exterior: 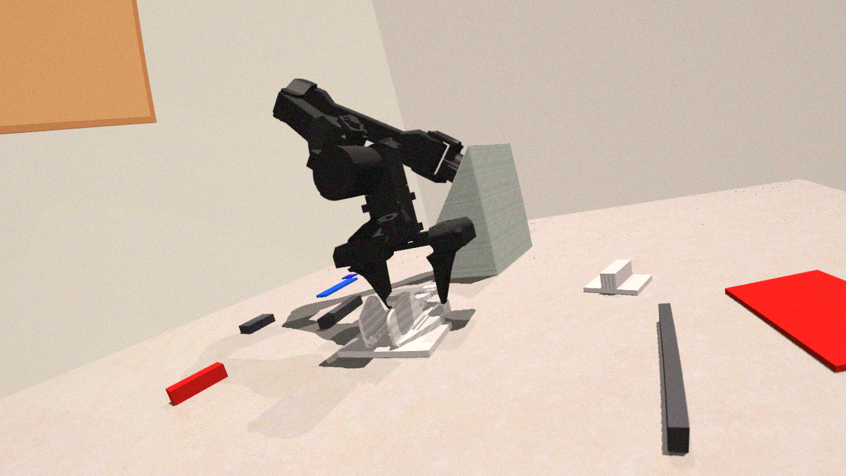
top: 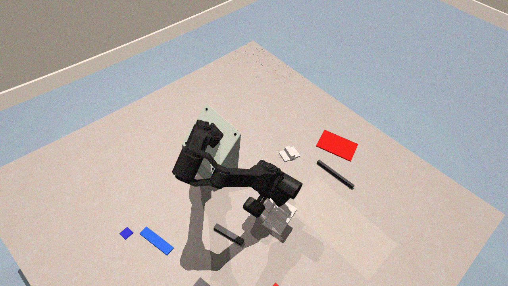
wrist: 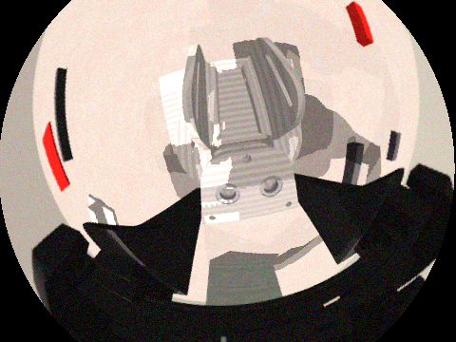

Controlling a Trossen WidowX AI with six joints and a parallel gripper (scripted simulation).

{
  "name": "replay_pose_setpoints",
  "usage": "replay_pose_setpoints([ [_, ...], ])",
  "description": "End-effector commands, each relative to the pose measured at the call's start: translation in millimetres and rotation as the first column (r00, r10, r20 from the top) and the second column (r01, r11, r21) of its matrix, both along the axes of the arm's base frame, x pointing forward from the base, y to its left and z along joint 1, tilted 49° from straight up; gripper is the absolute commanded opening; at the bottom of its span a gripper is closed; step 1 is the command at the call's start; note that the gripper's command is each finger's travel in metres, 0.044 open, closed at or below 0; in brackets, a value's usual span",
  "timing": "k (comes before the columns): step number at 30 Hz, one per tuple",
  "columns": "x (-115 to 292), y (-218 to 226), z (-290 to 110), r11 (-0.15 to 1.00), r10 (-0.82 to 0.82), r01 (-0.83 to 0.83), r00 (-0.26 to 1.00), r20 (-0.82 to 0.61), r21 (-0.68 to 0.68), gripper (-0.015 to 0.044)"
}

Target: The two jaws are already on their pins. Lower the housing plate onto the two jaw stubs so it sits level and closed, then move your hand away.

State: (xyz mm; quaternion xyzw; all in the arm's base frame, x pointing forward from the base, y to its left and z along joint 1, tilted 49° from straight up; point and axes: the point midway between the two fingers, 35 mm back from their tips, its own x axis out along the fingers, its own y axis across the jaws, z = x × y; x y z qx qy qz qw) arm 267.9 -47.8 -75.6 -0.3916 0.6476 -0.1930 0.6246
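Gripper: plain black, as is the arm. Housing plate: pale grey-white, striped with fine bands, patched bright and grey. Jaws: same grey-white, streaked. Base slab: white, striped. Small stepped block: white, striped faces. Wedge stand: pale grey-green, faint grain. Flat panel: solid red. Long bar: charcoal. Strip: bright blue. Small square: deeper violet-blue. Tabletop: pinkish beige, faintly mottled. Wall board: orange, darker orange edge.
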Motion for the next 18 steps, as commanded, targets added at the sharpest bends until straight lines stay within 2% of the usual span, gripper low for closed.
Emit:
replay_pose_setpoints([
  [1,-0.1,-1.9,-1.1,1.000,0.005,-0.005,1.000,-0.005,-0.005,0.0351],
  [18,0.1,-4.0,-3.0,1.000,0.005,-0.005,1.000,-0.005,-0.005,0.0351],
])
